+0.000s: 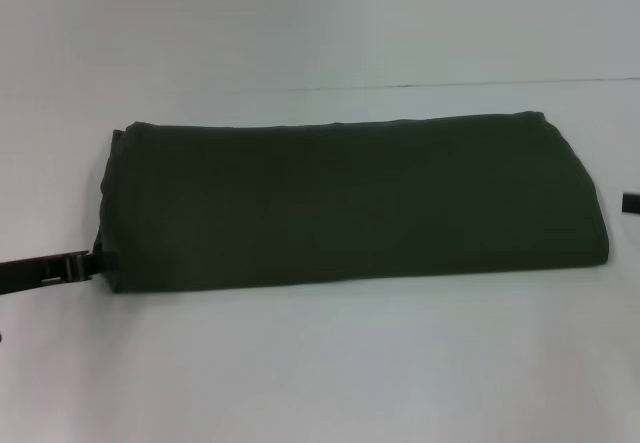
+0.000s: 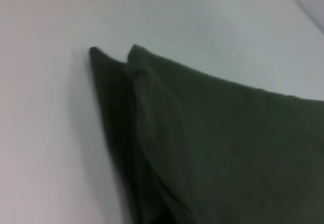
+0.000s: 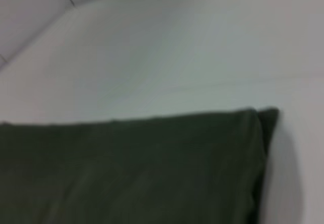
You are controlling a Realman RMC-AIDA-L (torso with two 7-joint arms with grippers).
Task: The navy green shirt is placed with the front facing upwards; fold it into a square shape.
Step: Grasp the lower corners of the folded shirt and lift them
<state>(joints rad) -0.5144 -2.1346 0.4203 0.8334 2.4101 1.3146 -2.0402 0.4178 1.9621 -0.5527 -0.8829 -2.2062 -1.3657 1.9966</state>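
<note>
Shirt (image 1: 350, 203): dark olive green, lying on the white table (image 1: 320, 363) as a long folded band, running side to side; no lettering showing. Layered edges visible at its left end (image 2: 131, 107). Left gripper (image 1: 75, 265): low at the band's near left corner, pinching it; fingers closed on the cloth. Right gripper (image 1: 631, 203): at the frame edge, just off the right end; fingers unreadable. Step, by judgement: lengthwise folds done, crosswise fold pending; next move calls for the right gripper to grip the right end while the left keeps hold of its corner.
</note>
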